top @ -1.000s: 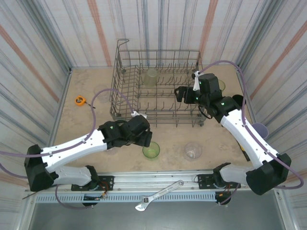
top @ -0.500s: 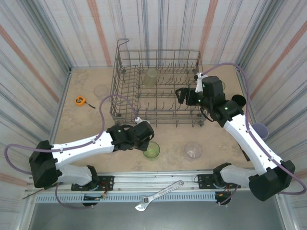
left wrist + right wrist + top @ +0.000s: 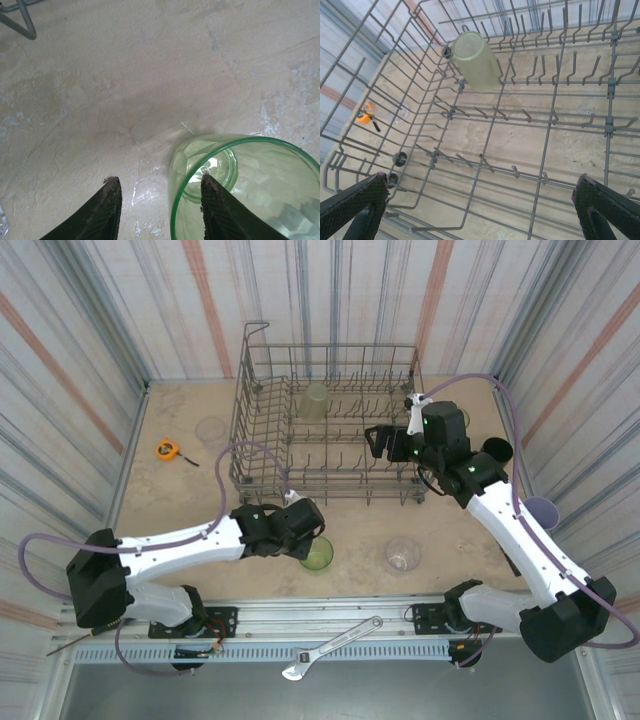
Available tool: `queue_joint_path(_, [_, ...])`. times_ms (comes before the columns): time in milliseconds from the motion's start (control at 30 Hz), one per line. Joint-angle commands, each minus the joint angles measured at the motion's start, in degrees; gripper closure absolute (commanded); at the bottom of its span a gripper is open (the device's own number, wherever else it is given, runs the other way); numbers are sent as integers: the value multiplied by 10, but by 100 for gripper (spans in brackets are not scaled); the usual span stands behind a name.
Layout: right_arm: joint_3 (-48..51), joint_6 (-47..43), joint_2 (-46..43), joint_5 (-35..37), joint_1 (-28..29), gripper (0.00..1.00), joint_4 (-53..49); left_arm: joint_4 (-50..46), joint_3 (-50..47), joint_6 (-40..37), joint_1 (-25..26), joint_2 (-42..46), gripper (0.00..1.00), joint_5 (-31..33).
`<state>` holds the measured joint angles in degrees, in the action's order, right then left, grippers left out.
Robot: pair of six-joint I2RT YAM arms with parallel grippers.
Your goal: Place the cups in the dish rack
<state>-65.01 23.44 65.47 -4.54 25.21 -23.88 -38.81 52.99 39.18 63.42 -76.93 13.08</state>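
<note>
A translucent green cup (image 3: 317,557) stands upright on the table near the front. My left gripper (image 3: 306,539) is down at it. In the left wrist view one finger (image 3: 214,205) is inside the green cup (image 3: 250,190) and the other finger (image 3: 111,206) is outside, clear of the wall, so the left gripper (image 3: 161,200) is open. My right gripper (image 3: 386,438) hovers wide open and empty over the right part of the dish rack (image 3: 240,440). A pale yellow-green cup (image 3: 476,61) sits inverted on tines at the dish rack's back (image 3: 550,120).
A clear cup (image 3: 402,555) stands front right, another clear cup (image 3: 211,430) left of the rack. A black cup (image 3: 496,451) and a lavender cup (image 3: 541,510) sit by the right wall. An orange tape measure (image 3: 167,449) lies far left, a wrench (image 3: 331,647) on the front rail.
My left gripper has dropped over the green cup's rim and its jaws have narrowed. The right gripper has drifted slightly right above the rack, still wide open.
</note>
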Motion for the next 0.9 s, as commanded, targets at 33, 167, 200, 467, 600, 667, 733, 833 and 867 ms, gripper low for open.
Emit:
queue_joint_path(33, [-10, -27, 3, -3, -13, 1, 17, 12, -8, 17, 5, -8, 57, 4])
queue_joint_path(167, [-6, -33, 1, -12, -22, 1, 31, 19, -4, 0, 4, -24, 67, -9])
queue_joint_path(200, [-2, -33, -1, -14, -24, 1, 34, 16, 1, -3, 5, -29, 68, -10])
queue_joint_path(467, [0, -27, -11, -27, -39, 1, 37, 12, 9, -9, 13, -65, 85, -14])
queue_joint_path(600, [-9, -29, -16, -26, -41, 1, 29, 11, 21, -11, 14, -70, 100, -6])
queue_joint_path(667, [-6, -29, -20, -25, -41, 1, 30, 9, 28, -11, 14, -70, 100, 0])
queue_joint_path(733, [-5, -27, -21, -24, -40, 1, 28, 4, 36, -19, 14, -71, 100, 2])
queue_joint_path(833, [-1, -25, -22, -26, -41, 1, 24, -34, 62, -30, 13, -78, 100, 11])
queue_joint_path(867, [-1, -25, -22, -26, -40, 1, 23, -46, 70, -33, 14, -80, 100, 16])
